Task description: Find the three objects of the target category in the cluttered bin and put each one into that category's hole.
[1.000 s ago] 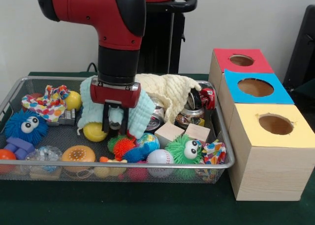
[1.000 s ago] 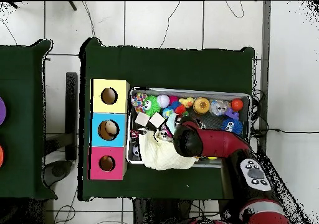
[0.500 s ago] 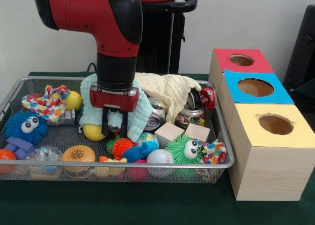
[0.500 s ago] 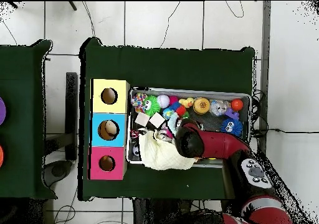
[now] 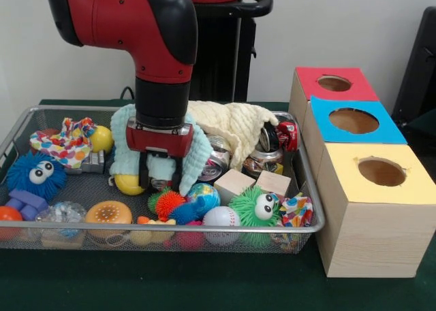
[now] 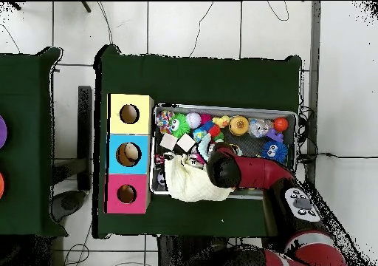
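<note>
Lowered slightly, gripper point(image 5: 162, 177) is open at the mint cloth point(image 5: 193, 158).

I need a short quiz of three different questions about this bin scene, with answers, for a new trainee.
1. True or false: the pincer hangs over the yellow box.
2. Which box stands between the other two in the row: A) red box B) blue box C) yellow box?
3. Fill in: the pale yellow cloth lies inside the wire ____.

Key: 1 false, it is over the bin, at the mint cloth; 2 B; 3 bin.
</note>
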